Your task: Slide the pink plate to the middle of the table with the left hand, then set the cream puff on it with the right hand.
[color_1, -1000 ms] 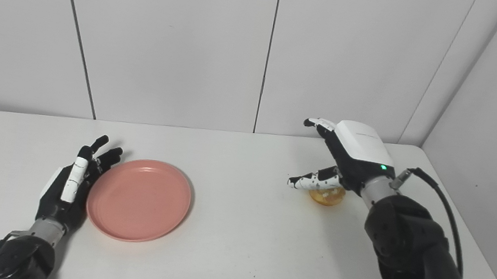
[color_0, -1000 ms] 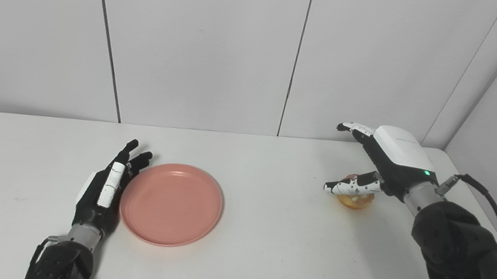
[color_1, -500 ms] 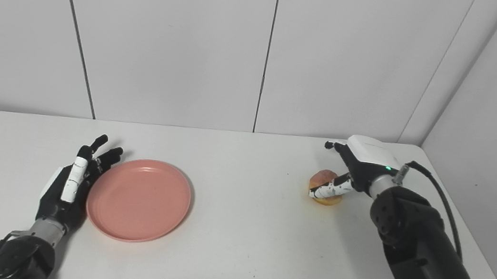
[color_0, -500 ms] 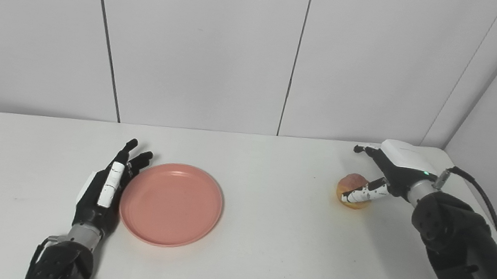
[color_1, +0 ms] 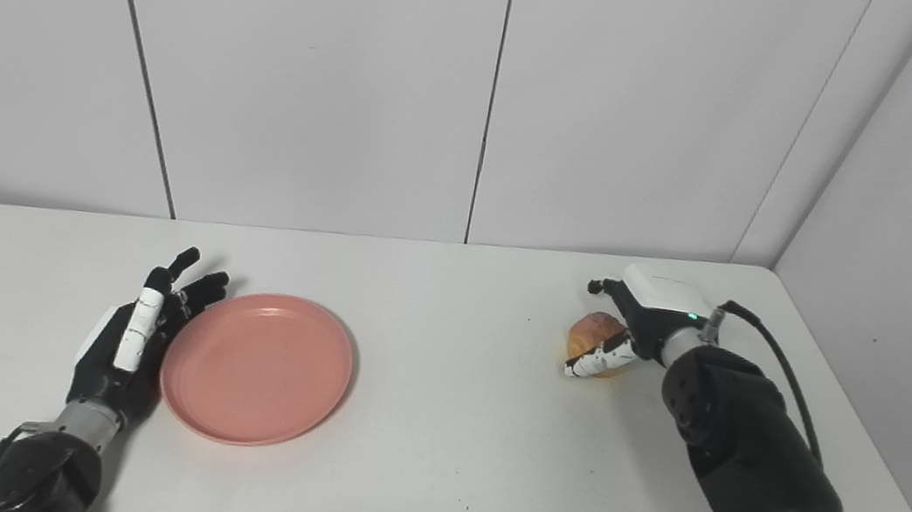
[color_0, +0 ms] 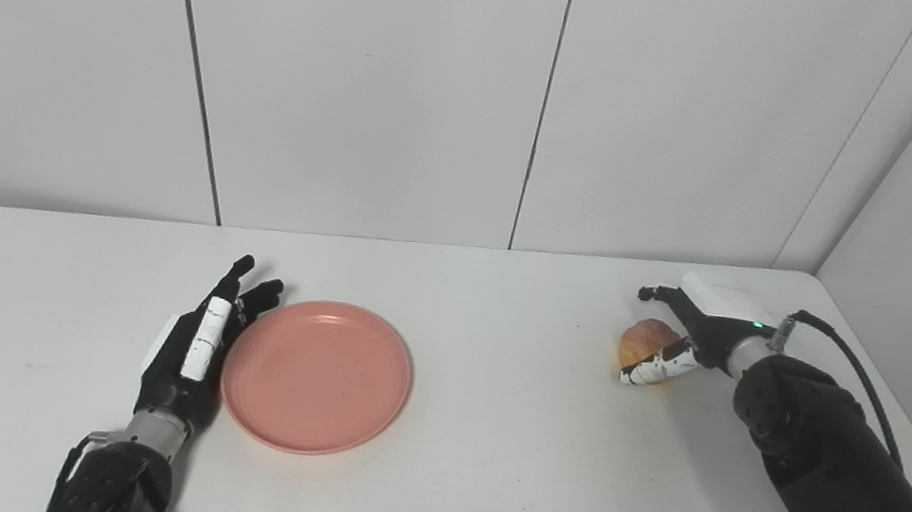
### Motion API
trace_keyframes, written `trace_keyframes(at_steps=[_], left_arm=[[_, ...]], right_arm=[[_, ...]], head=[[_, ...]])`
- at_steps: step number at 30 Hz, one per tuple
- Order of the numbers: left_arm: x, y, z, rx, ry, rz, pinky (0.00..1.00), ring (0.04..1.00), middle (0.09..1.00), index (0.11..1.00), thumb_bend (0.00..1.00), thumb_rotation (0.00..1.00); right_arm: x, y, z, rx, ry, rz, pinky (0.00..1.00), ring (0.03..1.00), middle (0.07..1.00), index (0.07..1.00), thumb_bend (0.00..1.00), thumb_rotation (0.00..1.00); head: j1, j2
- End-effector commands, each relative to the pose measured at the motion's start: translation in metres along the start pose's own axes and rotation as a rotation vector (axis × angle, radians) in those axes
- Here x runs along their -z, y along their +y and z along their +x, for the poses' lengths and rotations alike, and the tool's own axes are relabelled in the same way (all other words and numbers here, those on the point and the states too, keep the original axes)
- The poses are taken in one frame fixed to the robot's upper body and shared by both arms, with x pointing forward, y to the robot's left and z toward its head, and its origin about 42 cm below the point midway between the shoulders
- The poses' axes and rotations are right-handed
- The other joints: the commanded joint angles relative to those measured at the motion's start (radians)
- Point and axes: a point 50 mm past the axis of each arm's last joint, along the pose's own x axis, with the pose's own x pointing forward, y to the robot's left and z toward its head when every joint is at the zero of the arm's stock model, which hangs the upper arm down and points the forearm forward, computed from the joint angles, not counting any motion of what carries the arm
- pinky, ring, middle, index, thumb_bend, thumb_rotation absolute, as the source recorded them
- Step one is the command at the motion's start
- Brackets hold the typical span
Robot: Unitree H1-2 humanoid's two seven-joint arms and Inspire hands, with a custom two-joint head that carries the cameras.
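The pink plate point(color_0: 316, 375) sits left of the table's middle, with the left hand point(color_0: 195, 342) flat and spread against its left rim, holding nothing. Far right, the right hand point(color_0: 688, 335) cups the cream puff point(color_0: 644, 340), thumb in front and fingers behind; whether it truly grips is hard to tell from here. A loose hold could roll the puff toward the nearby right edge, and a soft pastry may crush if squeezed. An off-centre push might spin the plate instead of sliding it. The white table point(color_0: 499, 464) looks smooth, backed by pale panelled walls point(color_0: 374, 78).
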Motion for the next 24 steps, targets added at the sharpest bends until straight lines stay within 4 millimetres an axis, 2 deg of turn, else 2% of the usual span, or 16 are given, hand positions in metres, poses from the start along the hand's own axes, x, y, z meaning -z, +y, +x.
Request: trace_keyframes(at_steps=[1, 8, 11, 13, 15, 17, 18, 20, 21, 22, 23, 24], left_arm=[[-0.001, -0.009, 0.004, 0.044, 0.007, 0.008, 1.0, 0.878, 0.82, 0.934, 0.87, 0.86], [0.001, -0.009, 0.004, 0.051, 0.013, 0.0, 1.0, 0.877, 0.814, 0.943, 0.87, 0.87], [0.001, -0.009, 0.003, 0.047, 0.019, -0.001, 1.0, 0.871, 0.807, 0.94, 0.86, 0.87], [0.001, -0.009, 0.003, 0.048, 0.02, 0.0, 1.0, 0.87, 0.802, 0.939, 0.86, 0.87], [0.001, -0.009, 0.002, 0.054, 0.017, 0.0, 1.0, 0.873, 0.803, 0.945, 0.85, 0.88], [0.001, -0.009, 0.002, 0.056, 0.018, -0.007, 1.0, 0.874, 0.803, 0.948, 0.84, 0.88], [0.001, -0.009, 0.002, 0.056, 0.018, -0.01, 1.0, 0.874, 0.8, 0.948, 0.85, 0.87], [0.001, -0.009, 0.002, 0.053, 0.021, -0.006, 1.0, 0.874, 0.796, 0.947, 0.84, 0.88], [0.001, -0.009, 0.002, 0.054, 0.021, -0.004, 1.0, 0.874, 0.796, 0.947, 0.84, 0.88], [0.002, -0.009, 0.002, 0.056, 0.022, -0.003, 1.0, 0.875, 0.798, 0.95, 0.84, 0.88], [0.002, -0.009, 0.001, 0.056, 0.022, -0.003, 1.0, 0.876, 0.799, 0.951, 0.84, 0.88], [0.002, -0.009, 0.001, 0.056, 0.022, -0.004, 1.0, 0.876, 0.795, 0.948, 0.84, 0.88]], right_arm=[[-0.006, -0.034, 0.004, 0.103, -0.044, -0.029, 0.83, 0.857, 0.868, 0.818, 1.0, 0.39], [-0.007, -0.025, 0.007, 0.098, -0.038, -0.019, 0.8, 0.83, 0.857, 0.816, 1.0, 0.37], [-0.006, -0.023, 0.008, 0.102, -0.044, -0.004, 0.63, 0.746, 0.819, 0.796, 1.0, 0.33], [-0.006, -0.022, 0.008, 0.102, -0.044, -0.011, 0.57, 0.716, 0.807, 0.788, 1.0, 0.33], [-0.004, -0.022, 0.008, 0.099, -0.044, -0.009, 0.54, 0.685, 0.78, 0.76, 1.0, 0.3], [-0.002, -0.021, 0.009, 0.093, -0.038, 0.003, 0.56, 0.692, 0.76, 0.716, 0.98, 0.23], [-0.001, -0.021, 0.009, 0.091, -0.035, 0.009, 0.54, 0.669, 0.732, 0.683, 0.95, 0.17], [0.001, -0.019, 0.01, 0.075, -0.025, 0.023, 0.44, 0.517, 0.587, 0.644, 0.87, 0.05], [0.003, -0.018, 0.011, 0.062, -0.023, 0.021, 0.43, 0.506, 0.577, 0.641, 0.87, 0.04], [0.004, -0.017, 0.011, 0.053, -0.021, 0.019, 0.42, 0.518, 0.594, 0.551, 0.66, 0.09], [0.005, -0.017, 0.011, 0.044, -0.021, 0.014, 0.42, 0.522, 0.6, 0.521, 0.59, 0.11], [0.006, -0.016, 0.011, 0.038, -0.02, 0.011, 0.47, 0.596, 0.658, 0.498, 0.55, 0.11]], head=[[0.0, 0.002], [0.003, 0.005], [0.006, 0.005], [0.006, 0.007], [0.006, 0.009], [0.006, 0.011], [0.006, 0.011], [0.007, 0.012], [0.008, 0.013], [0.008, 0.013], [0.009, 0.014], [0.009, 0.014]])
